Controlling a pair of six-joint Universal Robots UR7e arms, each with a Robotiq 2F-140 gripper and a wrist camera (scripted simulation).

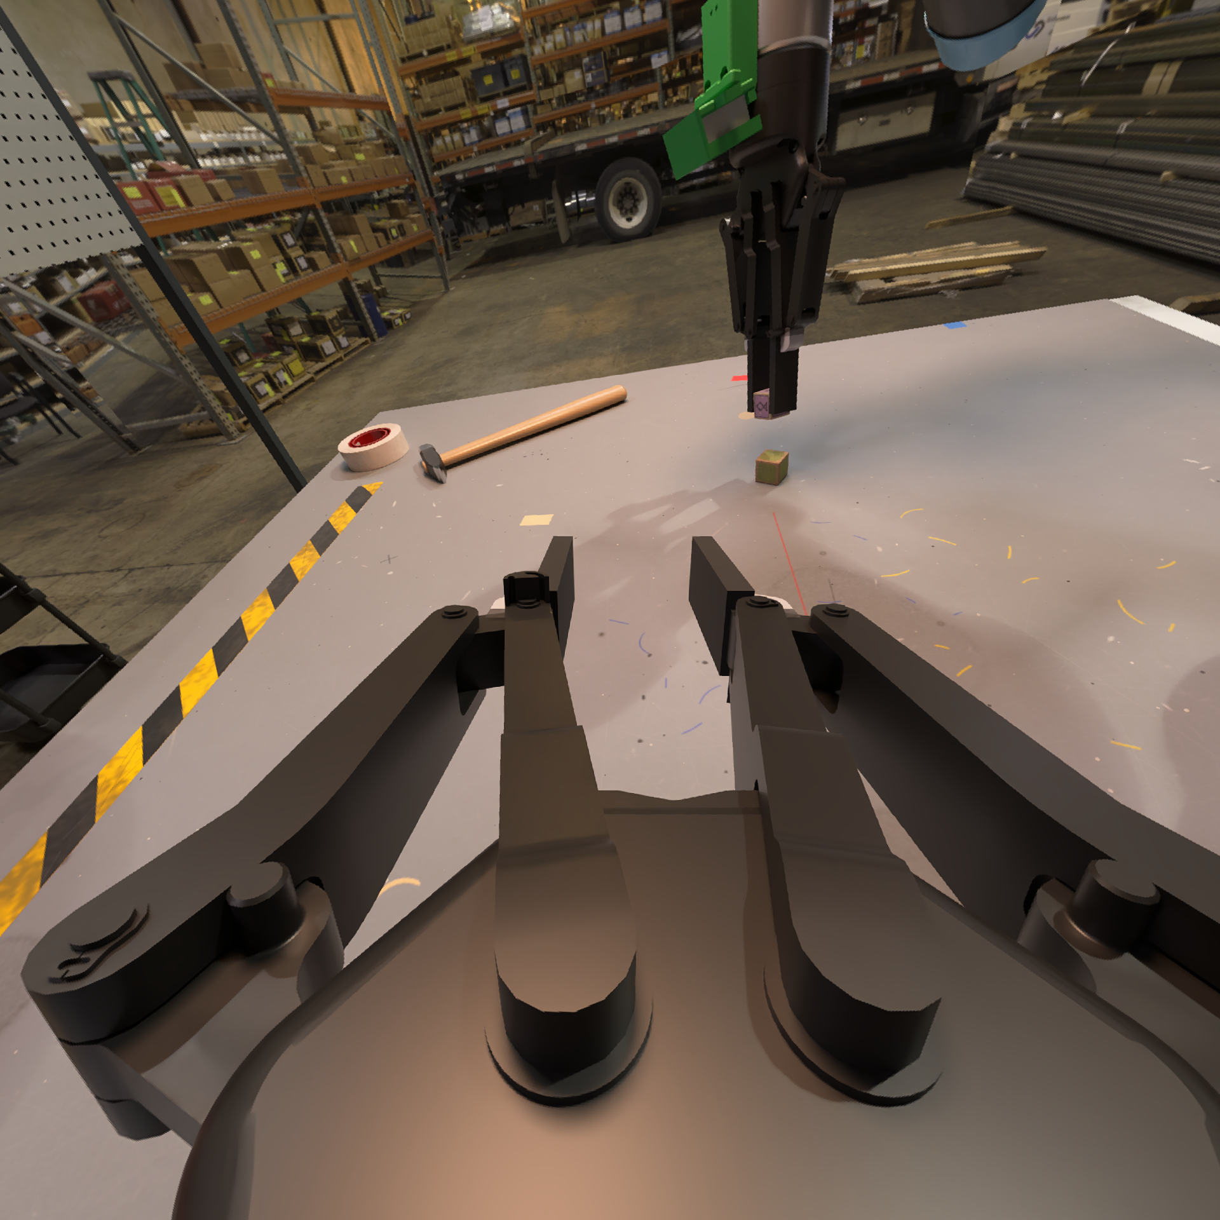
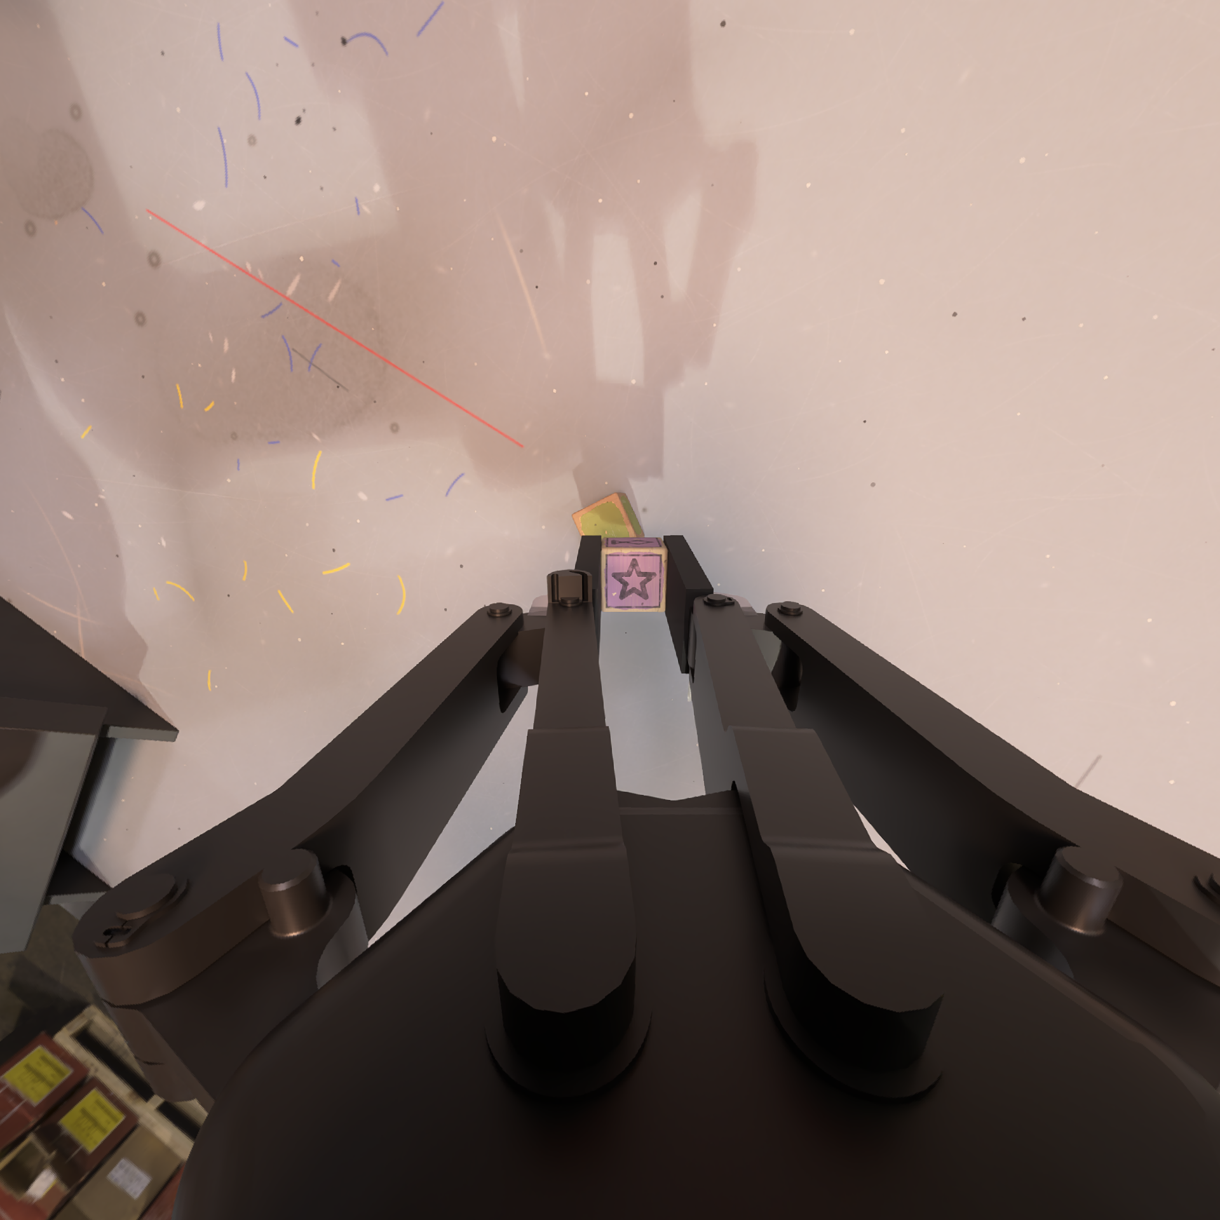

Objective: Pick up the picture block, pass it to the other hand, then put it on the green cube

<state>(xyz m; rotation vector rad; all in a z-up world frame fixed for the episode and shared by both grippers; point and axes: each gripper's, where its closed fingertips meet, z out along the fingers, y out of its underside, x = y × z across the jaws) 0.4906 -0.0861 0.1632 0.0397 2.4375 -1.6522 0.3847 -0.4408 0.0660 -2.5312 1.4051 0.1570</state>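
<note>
The picture block (image 2: pixel 632 576) is a small wooden cube with purple faces and a star outline. My right gripper (image 2: pixel 632 561) is shut on the picture block, one pad on each side. In the left wrist view the right gripper (image 1: pixel 772 403) hangs vertically and holds the block (image 1: pixel 761 404) just above the table at the far side. The green cube (image 1: pixel 771 467) sits on the table a little nearer than the held block; it also shows in the right wrist view (image 2: pixel 606 516), just beyond the block. My left gripper (image 1: pixel 630 561) is open and empty, low over the table.
A hammer (image 1: pixel 521 432) with a wooden handle and a roll of tape (image 1: pixel 373 445) lie at the far left of the grey table (image 1: pixel 990 462). A yellow-black striped strip (image 1: pixel 198 673) runs along the left edge. Warehouse shelving stands beyond.
</note>
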